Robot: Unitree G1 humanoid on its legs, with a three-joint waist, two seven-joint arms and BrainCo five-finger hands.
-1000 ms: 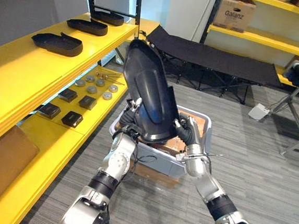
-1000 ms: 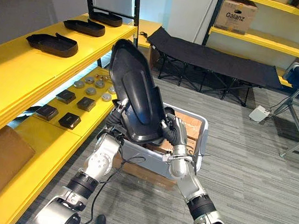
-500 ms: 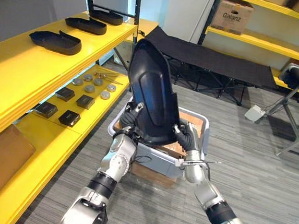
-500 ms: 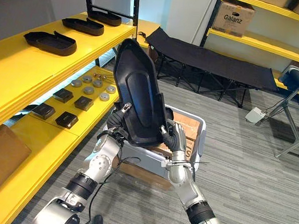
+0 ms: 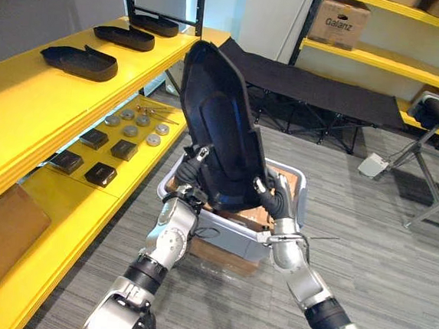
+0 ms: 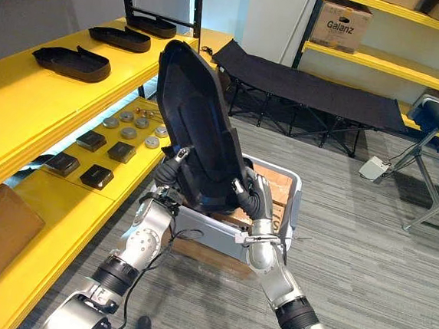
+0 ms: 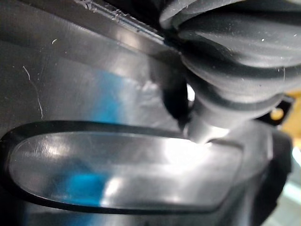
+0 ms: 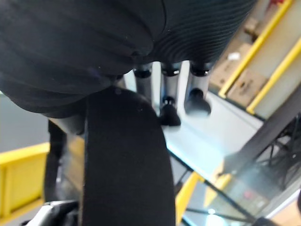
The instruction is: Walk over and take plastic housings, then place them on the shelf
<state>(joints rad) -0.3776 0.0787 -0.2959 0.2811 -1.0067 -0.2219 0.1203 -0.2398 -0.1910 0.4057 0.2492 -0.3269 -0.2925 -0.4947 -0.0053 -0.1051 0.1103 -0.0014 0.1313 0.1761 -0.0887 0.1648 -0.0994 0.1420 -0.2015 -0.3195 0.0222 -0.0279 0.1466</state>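
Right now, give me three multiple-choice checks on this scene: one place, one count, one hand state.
1. The lifted housing is: A) over the grey bin B) on the folding cot C) on the floor.
2. Black housings on the yellow shelf top level: A) one B) three C) five.
3. The left hand and right hand are: A) both open, away from it B) both shut on its lower edge C) both resting in the bin.
Key: 1 A, its lower end hangs above the bin; 2 B, three lie in a row; 3 B, fingers curl on its edge both sides.
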